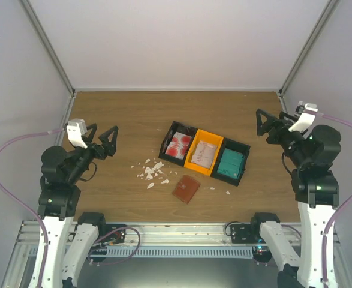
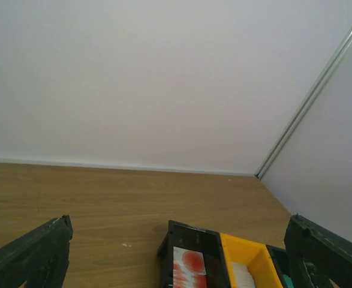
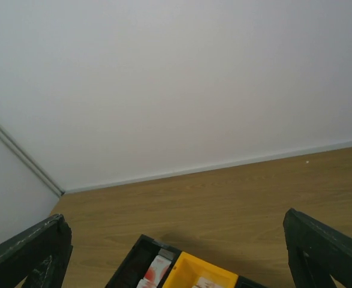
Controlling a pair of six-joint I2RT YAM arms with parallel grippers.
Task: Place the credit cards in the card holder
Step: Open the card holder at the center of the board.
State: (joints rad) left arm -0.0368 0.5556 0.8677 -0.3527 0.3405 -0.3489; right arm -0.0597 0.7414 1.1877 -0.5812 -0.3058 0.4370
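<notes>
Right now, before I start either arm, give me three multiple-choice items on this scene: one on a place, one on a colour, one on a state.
1. Where is the card holder?
A) leaning on the back wall
B) flat on the table, on the arms' side of the orange tray
C) hanging off the table edge

2. What colour are the credit cards in the rightmost tray?
A) teal green
B) yellow
C) purple

3. How do the left gripper and right gripper stand?
A) both shut on cards
B) one shut on the holder
C) both open, empty

Answers:
1 B, the top view shows it lying on bare wood just near of the orange tray.
2 A, that stack is plainly teal.
3 C, both wrist views show the fingers spread wide with nothing between them.
</notes>
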